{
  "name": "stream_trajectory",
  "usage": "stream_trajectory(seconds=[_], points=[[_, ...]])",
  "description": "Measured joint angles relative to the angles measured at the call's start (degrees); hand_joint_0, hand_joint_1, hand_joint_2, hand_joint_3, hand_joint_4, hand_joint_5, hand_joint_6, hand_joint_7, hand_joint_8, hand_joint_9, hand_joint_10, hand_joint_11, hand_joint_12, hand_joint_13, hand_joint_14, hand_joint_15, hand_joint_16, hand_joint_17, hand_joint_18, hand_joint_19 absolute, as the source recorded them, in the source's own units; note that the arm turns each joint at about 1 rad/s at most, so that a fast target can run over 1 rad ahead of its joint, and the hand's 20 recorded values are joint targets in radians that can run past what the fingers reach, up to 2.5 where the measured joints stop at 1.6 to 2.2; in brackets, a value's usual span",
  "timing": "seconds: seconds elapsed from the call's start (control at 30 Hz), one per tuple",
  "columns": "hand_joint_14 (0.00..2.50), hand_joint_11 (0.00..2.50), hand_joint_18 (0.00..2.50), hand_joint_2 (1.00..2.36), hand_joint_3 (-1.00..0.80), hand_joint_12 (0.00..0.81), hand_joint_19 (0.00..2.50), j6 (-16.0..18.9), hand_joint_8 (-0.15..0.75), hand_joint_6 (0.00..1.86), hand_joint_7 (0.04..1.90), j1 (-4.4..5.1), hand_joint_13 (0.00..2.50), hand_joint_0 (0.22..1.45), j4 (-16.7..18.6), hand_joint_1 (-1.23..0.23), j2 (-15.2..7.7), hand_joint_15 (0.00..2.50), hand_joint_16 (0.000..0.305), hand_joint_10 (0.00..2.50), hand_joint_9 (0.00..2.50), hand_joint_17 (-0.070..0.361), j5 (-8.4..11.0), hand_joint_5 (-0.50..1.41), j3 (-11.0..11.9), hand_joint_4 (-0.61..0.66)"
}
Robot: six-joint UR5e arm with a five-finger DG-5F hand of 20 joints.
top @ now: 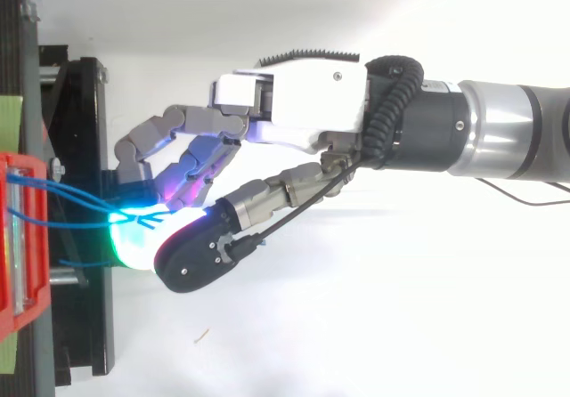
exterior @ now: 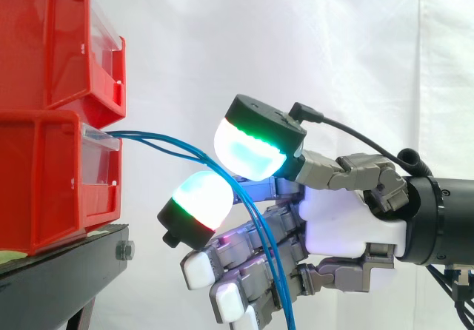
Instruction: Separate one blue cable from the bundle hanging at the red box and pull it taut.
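Where blue cables (exterior: pixel 141 132) leave the lower red bin (exterior: pixel 44 182) on the black stand (exterior: pixel 67 260), the hand (exterior: pixel 348 226) pinches them between two cyan-green pads (exterior: pixel 252 149); loose lengths hang past curled fingers (exterior: pixel 198 269).

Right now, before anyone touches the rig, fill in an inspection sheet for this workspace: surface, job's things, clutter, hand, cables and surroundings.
Surface: black stand carrying two stacked red bins.
Job's things: blue cables come out of the front of the lower red bin, several strands together.
Clutter: small thin scrap on the white floor, top view.
Hand: hand reaches in from the right, its fingers curled, with the strands between its glowing pads.
Cables: the blue ones curve from bin to hand, then hang down past the fingers; not straight.
Surroundings: white curtain behind.
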Motion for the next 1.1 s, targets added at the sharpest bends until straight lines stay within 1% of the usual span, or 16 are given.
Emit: stream_trajectory(seconds=[0.1,0.2,0.3,0.37,0.4,0.43,0.47,0.5,0.53,0.57,0.6,0.7,0.8,1.0,1.03,1.1], points=[[0.02,0.55,0.92,1.01,-0.24,0.378,0.43,0.0,0.351,0.74,1.1,0.07,0.94,0.6,-0.1,-0.67,0.0,0.48,0.048,0.01,0.87,0.109,0.0,-0.12,0.0,0.16],[0.02,0.57,0.94,1.01,-0.22,0.391,0.42,-0.1,0.355,0.78,1.04,0.09,0.94,0.6,-0.1,-0.73,0.0,0.48,0.051,0.02,0.84,0.115,0.0,-0.15,0.0,0.19],[0.02,0.6,0.91,1.01,-0.25,0.39,0.45,0.0,0.337,0.82,1.0,0.09,0.93,0.61,-0.2,-0.77,0.0,0.49,0.05,0.02,0.82,0.112,0.02,-0.17,0.0,0.19],[0.02,0.6,0.9,1.01,-0.34,0.386,0.47,0.0,0.326,0.82,1.0,0.09,0.93,0.56,-0.2,-0.78,0.0,0.51,0.05,0.02,0.8,0.113,0.05,-0.18,0.0,0.2],[0.02,0.61,0.9,1.0,-0.44,0.385,0.48,0.0,0.326,0.81,1.0,0.09,0.93,0.54,-0.2,-0.75,0.0,0.51,0.051,0.02,0.8,0.115,0.04,-0.18,0.0,0.2],[0.02,0.6,0.91,1.0,-0.5,0.386,0.49,0.0,0.331,0.81,0.99,0.09,0.94,0.52,-0.3,-0.72,0.0,0.51,0.052,0.02,0.8,0.117,0.04,-0.18,0.0,0.2],[0.02,0.6,0.91,1.0,-0.5,0.387,0.48,0.0,0.333,0.81,0.98,0.1,0.94,0.51,-0.4,-0.7,0.0,0.5,0.053,0.02,0.8,0.119,0.05,-0.18,0.0,0.2],[0.02,0.59,0.92,1.0,-0.5,0.385,0.49,0.0,0.34,0.8,0.98,0.1,0.94,0.5,-0.5,-0.64,0.0,0.5,0.053,0.02,0.82,0.12,0.05,-0.17,0.0,0.21],[0.02,0.59,0.92,1.0,-0.5,0.381,0.5,0.1,0.34,0.78,0.98,0.1,0.93,0.51,-0.5,-0.54,0.0,0.5,0.053,0.02,0.83,0.119,0.06,-0.17,0.0,0.21],[0.02,0.59,0.92,1.0,-0.5,0.375,0.5,0.1,0.342,0.77,1.0,0.1,0.93,0.52,-0.7,-0.51,0.0,0.51,0.053,0.02,0.84,0.119,0.07,-0.16,0.0,0.2],[0.02,0.58,0.91,1.0,-0.5,0.364,0.52,0.2,0.332,0.76,1.01,0.1,0.92,0.54,-0.8,-0.43,0.0,0.5,0.052,0.02,0.84,0.116,0.08,-0.16,0.0,0.19],[0.02,0.57,0.9,1.0,-0.48,0.356,0.54,0.2,0.329,0.68,1.1,0.12,0.92,0.58,-1.2,-0.38,0.1,0.52,0.051,0.02,0.84,0.115,0.06,-0.14,0.0,0.17],[0.02,0.59,0.91,1.0,-0.44,0.356,0.55,0.2,0.329,0.68,1.11,0.13,0.93,0.59,-1.4,-0.41,0.1,0.52,0.051,0.02,0.85,0.115,0.02,-0.14,0.0,0.17],[0.02,0.61,0.93,1.01,-0.33,0.365,0.53,0.0,0.328,0.67,1.13,-0.02,0.95,0.62,-1.1,-0.62,0.0,0.53,0.051,0.02,0.85,0.114,0.14,-0.14,0.2,0.18],[0.02,0.61,0.95,1.01,-0.31,0.379,0.52,-0.1,0.336,0.68,1.11,-0.06,0.96,0.61,-1.0,-0.68,0.0,0.52,0.053,0.02,0.86,0.119,0.21,-0.14,0.2,0.18],[0.02,0.6,0.98,1.01,-0.28,0.402,0.5,-0.1,0.354,0.71,1.06,-0.15,0.97,0.6,-1.0,-0.72,0.0,0.52,0.058,0.01,0.85,0.131,0.33,-0.15,0.3,0.2]])
